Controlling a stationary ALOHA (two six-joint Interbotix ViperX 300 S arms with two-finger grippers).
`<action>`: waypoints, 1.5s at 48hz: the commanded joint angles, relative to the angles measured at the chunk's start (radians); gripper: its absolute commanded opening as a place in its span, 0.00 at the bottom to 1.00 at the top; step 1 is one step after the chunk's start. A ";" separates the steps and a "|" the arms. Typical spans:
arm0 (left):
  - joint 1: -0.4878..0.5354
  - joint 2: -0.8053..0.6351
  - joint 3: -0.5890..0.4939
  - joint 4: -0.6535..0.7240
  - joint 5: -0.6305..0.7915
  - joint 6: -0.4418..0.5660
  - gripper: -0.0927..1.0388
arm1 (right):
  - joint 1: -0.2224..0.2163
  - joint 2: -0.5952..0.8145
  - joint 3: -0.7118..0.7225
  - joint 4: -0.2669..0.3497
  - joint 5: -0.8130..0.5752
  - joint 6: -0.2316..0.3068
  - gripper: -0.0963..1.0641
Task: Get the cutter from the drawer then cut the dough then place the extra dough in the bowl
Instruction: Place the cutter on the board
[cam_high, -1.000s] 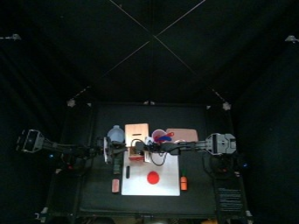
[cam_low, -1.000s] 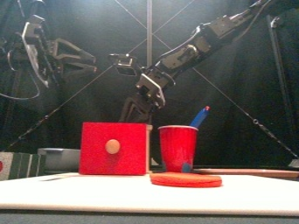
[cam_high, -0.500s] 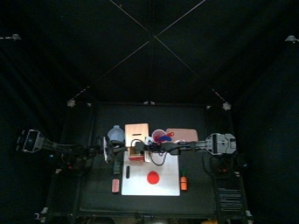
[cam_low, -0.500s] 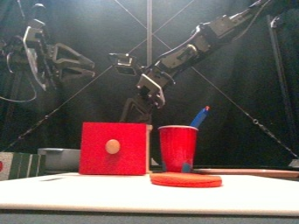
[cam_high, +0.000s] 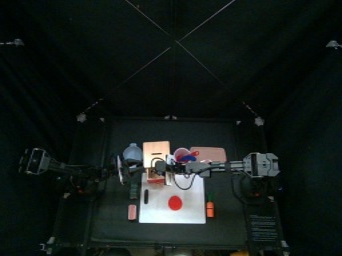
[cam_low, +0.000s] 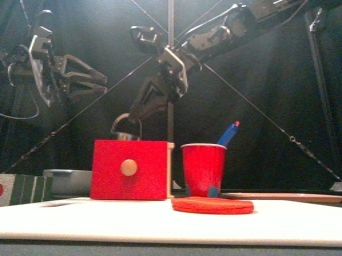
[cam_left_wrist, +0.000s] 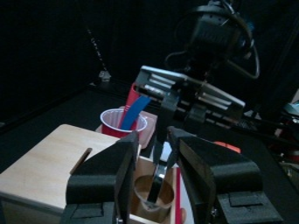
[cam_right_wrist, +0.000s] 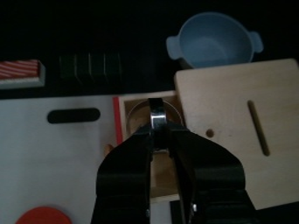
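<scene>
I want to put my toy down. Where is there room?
The white board is bare in front of the red drawer, left of the dough. Behind, the box, bowl and cup crowd together, with the right end effector holding the cutter above.

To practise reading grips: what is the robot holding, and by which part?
The right gripper holds the cutter, apparently by its flat metal handle; the exact hold is hidden. The left gripper is open, empty.
</scene>
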 joint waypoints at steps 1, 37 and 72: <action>0.011 0.000 -0.012 -0.002 -0.005 0.002 0.74 | 0.002 -0.091 0.003 -0.011 0.000 -0.003 0.51; 0.129 0.002 -0.058 0.009 0.037 0.005 0.74 | 0.133 -0.630 0.592 -0.031 0.011 0.006 0.50; 0.282 0.242 -0.305 0.147 0.140 0.005 0.74 | 0.147 -0.437 0.661 -0.034 -0.094 0.008 0.61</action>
